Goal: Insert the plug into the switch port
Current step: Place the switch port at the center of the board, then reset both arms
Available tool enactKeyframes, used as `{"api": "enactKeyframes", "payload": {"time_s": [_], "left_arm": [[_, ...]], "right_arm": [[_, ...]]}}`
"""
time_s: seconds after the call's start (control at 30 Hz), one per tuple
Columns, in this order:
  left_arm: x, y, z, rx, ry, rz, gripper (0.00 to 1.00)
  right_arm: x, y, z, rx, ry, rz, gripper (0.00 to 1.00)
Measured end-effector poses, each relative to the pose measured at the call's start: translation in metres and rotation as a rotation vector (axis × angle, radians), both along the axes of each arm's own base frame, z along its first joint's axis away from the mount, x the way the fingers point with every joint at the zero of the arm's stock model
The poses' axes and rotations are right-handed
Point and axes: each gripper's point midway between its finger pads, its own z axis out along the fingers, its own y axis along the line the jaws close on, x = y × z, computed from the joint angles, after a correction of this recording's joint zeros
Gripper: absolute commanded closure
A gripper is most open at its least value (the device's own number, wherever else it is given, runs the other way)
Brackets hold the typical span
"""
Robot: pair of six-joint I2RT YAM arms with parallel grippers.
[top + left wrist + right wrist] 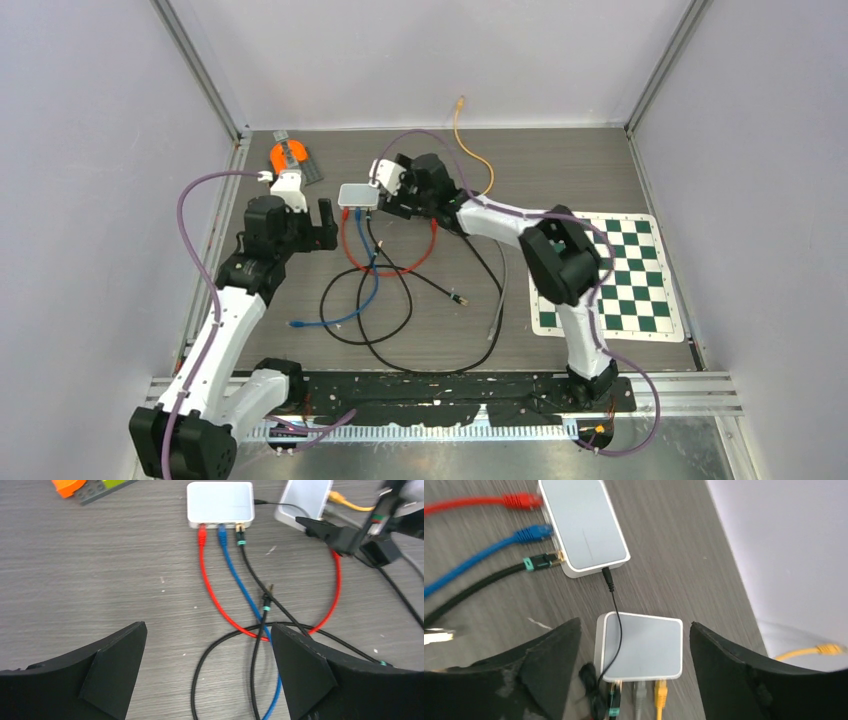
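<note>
Above a white switch (649, 650), right end effector (634, 629) gapes wide, empty; left end effector (208, 630) likewise wide

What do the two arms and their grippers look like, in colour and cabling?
Both the left arm and the right arm have white links and black joints. A purple cable loops along each. The left gripper and right gripper carry matte black, wedge-shaped fingers.
</note>
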Motion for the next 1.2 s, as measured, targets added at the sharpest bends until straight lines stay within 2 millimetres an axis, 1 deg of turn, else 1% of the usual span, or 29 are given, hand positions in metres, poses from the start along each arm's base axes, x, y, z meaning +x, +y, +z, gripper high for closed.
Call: {"api": "enactKeyframes", "payload": {"time_s": [0.03, 0.1, 0.17, 0.23, 0.3, 0.33, 0.43, 0.5, 0.57, 0.63, 0.67, 0.73, 0.8, 0.97, 1.07, 1.2], "left_arm": [[-0.002, -0.004, 0.003, -0.011, -0.013, -0.021, 0.01], [-0.006, -0.011, 0.009, -0.034, -0.039, -0.060, 0.01], [-0.010, -0.021, 0.017, -0.067, -0.073, -0.117, 0.00], [-0.014, -0.033, 0.025, -0.104, -0.109, -0.184, 0.00], [-0.018, -0.044, 0.030, -0.135, -0.136, -0.244, 0.00], [-0.020, -0.049, 0.032, -0.152, -0.147, -0.274, 0.00], [-0.027, -0.065, 0.034, -0.198, -0.165, -0.359, 0.00], [-0.034, -0.075, 0.037, -0.231, -0.179, -0.419, 0.00], [-0.043, -0.087, 0.045, -0.275, -0.208, -0.492, 0.00], [-0.053, -0.096, 0.055, -0.311, -0.243, -0.553, 0.00], [-0.058, -0.100, 0.060, -0.326, -0.265, -0.580, 0.00], [-0.064, -0.106, 0.068, -0.354, -0.306, -0.614, 0.00], [-0.068, -0.110, 0.071, -0.381, -0.331, -0.635, 0.00], [-0.074, -0.111, 0.059, -0.417, -0.324, -0.630, 0.00], [-0.079, -0.111, 0.053, -0.420, -0.325, -0.627, 0.00], [-0.080, -0.111, 0.055, -0.423, -0.332, -0.623, 0.00]], "right_arm": [[-0.007, -0.005, 0.011, 0.033, 0.012, -0.019, 0.05], [-0.025, -0.019, 0.046, 0.129, 0.020, -0.068, 0.00], [-0.040, -0.036, 0.082, 0.218, 0.019, -0.123, 0.04], [-0.057, -0.056, 0.124, 0.324, 0.009, -0.185, 0.04], [-0.076, -0.077, 0.160, 0.423, 0.004, -0.244, 0.05], [-0.086, -0.089, 0.174, 0.466, 0.008, -0.273, 0.04], [-0.117, -0.120, 0.199, 0.557, 0.058, -0.350, 0.05], [-0.137, -0.138, 0.205, 0.599, 0.109, -0.393, 0.05], [-0.159, -0.160, 0.204, 0.651, 0.169, -0.454, 0.04], [-0.177, -0.180, 0.197, 0.698, 0.220, -0.521, 0.05], [-0.188, -0.192, 0.189, 0.719, 0.250, -0.566, 0.05], [-0.202, -0.212, 0.182, 0.755, 0.280, -0.638, 0.04], [-0.213, -0.231, 0.178, 0.793, 0.301, -0.716, 0.05], [-0.229, -0.266, 0.181, 0.869, 0.298, -0.848, 0.05], [-0.235, -0.278, 0.180, 0.887, 0.291, -0.892, 0.05], [-0.238, -0.285, 0.170, 0.892, 0.292, -0.926, 0.05]]}}
